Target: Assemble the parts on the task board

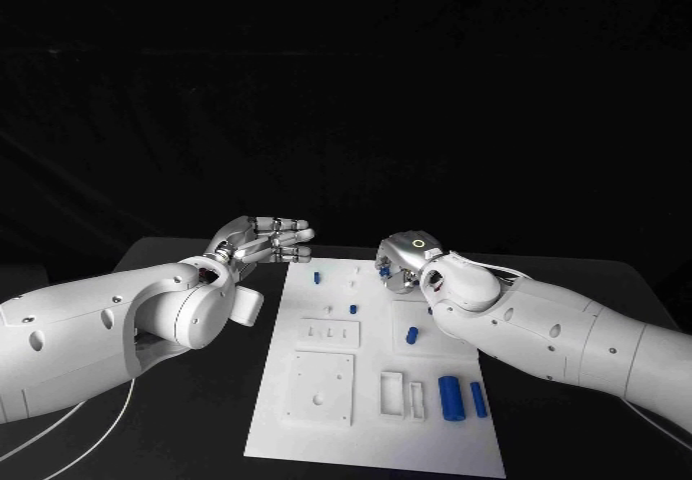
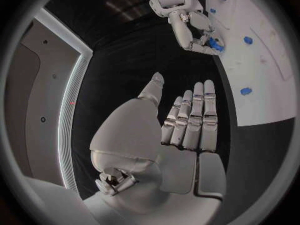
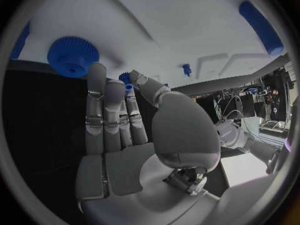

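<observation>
The white task board (image 1: pixel 375 420) lies in the middle of the black table. My right hand (image 1: pixel 408 262) hovers over the board's far right part and pinches a small blue part (image 3: pixel 125 78) between thumb and fingertip. That part (image 2: pixel 214 45) is also visible in the left wrist view, inside the right hand (image 2: pixel 190 30). A blue gear (image 3: pixel 73 56) sits on the board just past the right hand's fingers. My left hand (image 1: pixel 267 240) hangs off the board's far left corner. Its fingers (image 2: pixel 194 115) are straight, the thumb stands apart, and it holds nothing.
Two blue cylinders (image 1: pixel 451 398) (image 1: pixel 479 400) lie near the board's front right, and a short blue piece (image 1: pixel 411 335) lies mid-board. A small blue part (image 1: pixel 316 276) sits near the far left edge. Bare black table (image 1: pixel 188 430) flanks the board on both sides.
</observation>
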`<state>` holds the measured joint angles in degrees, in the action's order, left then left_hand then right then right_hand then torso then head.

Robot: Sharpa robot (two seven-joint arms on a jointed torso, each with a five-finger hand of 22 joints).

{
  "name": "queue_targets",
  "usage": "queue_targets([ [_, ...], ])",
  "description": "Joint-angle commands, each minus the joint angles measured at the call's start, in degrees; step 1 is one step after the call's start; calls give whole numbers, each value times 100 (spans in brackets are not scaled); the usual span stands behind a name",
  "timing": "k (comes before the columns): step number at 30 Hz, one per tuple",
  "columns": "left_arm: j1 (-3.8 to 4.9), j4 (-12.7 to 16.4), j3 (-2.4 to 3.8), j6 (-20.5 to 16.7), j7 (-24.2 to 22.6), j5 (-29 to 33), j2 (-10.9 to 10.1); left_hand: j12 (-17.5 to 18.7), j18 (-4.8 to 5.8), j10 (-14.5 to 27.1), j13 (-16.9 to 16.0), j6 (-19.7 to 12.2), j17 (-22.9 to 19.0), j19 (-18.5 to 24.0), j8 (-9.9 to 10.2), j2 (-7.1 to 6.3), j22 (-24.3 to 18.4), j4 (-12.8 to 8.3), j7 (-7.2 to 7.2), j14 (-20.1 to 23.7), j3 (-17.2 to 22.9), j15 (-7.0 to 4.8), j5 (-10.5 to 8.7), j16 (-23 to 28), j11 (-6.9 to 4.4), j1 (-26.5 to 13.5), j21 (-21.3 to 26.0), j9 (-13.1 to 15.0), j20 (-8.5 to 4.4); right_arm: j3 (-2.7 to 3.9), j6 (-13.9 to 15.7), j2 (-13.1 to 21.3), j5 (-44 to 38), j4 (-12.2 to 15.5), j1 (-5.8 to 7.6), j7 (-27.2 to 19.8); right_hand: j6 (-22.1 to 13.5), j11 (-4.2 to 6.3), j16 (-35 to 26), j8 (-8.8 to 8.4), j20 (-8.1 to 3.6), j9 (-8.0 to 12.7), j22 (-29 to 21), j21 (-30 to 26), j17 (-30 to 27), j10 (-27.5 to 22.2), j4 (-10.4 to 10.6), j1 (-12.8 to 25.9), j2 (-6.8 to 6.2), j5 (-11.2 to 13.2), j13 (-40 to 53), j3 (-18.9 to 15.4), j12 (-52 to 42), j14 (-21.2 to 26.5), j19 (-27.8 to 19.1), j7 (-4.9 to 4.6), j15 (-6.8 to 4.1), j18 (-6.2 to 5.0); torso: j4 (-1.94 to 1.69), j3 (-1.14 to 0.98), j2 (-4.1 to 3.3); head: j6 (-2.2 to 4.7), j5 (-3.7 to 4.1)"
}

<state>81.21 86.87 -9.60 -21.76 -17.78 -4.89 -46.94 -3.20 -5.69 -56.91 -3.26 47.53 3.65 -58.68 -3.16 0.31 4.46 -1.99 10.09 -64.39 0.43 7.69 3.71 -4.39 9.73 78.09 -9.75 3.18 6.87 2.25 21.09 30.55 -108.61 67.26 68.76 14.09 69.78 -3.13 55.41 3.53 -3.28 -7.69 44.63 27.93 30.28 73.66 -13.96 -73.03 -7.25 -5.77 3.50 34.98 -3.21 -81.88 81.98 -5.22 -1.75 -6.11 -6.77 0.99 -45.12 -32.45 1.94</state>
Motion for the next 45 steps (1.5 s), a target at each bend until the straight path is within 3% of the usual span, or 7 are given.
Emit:
queue_targets([
  [1,17,1,6,75,-33,-29,16,-25,45,36,-7,-5,6,18,-36,-60,-7,20,14,8,5,26,-25,-17,2,9,-31,8,37,2,276,-49,-110,0,2,218,30,70,35,10,-31,-1,16,-36,6,119,47,-31,-35,1,4,-4,-17,2,5,7,-39,-28,-9,2,-7,1,-10],
  [11,18,0,6,77,-35,-29,39,-25,45,36,-7,-5,6,18,-36,-60,-7,20,14,8,5,26,-25,-17,2,9,-31,8,37,3,361,-258,-97,-78,8,265,31,73,36,10,-33,-3,58,-80,12,121,81,-45,-52,-7,4,-17,-17,-1,21,9,-42,-26,-18,11,-19,4,-37],
  [16,19,-6,7,81,-36,-29,57,-25,45,36,-7,-5,6,18,-36,-60,-7,20,14,8,5,26,-25,-17,2,9,-31,8,37,3,396,-377,-97,-154,7,247,31,73,36,10,-33,-3,58,-80,12,121,81,-45,-52,-7,4,-17,-17,-1,21,9,-42,-26,-14,-2,-25,9,-73],
  [21,25,-3,7,79,-34,-29,62,-25,45,36,-7,-5,6,18,-36,-60,-7,20,14,8,5,26,-25,-17,2,9,-31,8,37,3,436,-457,-77,-204,7,230,25,71,28,11,-34,-2,107,-142,14,112,97,-53,-63,-15,4,-29,-17,0,41,8,-42,-26,-37,2,-41,19,-68],
  [27,40,5,7,77,-35,-29,67,-25,45,36,-7,-5,6,18,-36,-60,-7,20,14,8,5,26,-25,-17,2,9,-31,8,37,4,471,-527,-56,-240,6,203,24,70,27,11,-35,-1,112,-149,15,111,98,-53,-63,-17,4,-30,-17,-1,43,8,-42,-27,-25,-4,-46,16,-92],
  [39,60,14,7,80,-31,-30,103,-25,45,36,-7,-5,6,18,-36,-60,-7,20,14,8,5,26,-25,-17,2,9,-31,8,37,3,370,-651,-63,-392,5,171,11,65,18,9,-33,6,157,-205,15,93,101,-51,-60,-29,3,-48,-17,3,59,4,-41,-29,-51,16,-57,-6,-108],
  [45,68,13,7,79,-30,-30,110,-25,45,36,-7,-5,6,18,-36,-60,-7,20,14,8,5,26,-25,-17,2,9,-31,8,37,3,337,-689,-65,-455,5,163,11,65,18,9,-33,6,157,-205,15,93,101,-51,-60,-29,3,-48,-17,3,59,4,-41,-29,-42,6,-61,-14,-138],
])
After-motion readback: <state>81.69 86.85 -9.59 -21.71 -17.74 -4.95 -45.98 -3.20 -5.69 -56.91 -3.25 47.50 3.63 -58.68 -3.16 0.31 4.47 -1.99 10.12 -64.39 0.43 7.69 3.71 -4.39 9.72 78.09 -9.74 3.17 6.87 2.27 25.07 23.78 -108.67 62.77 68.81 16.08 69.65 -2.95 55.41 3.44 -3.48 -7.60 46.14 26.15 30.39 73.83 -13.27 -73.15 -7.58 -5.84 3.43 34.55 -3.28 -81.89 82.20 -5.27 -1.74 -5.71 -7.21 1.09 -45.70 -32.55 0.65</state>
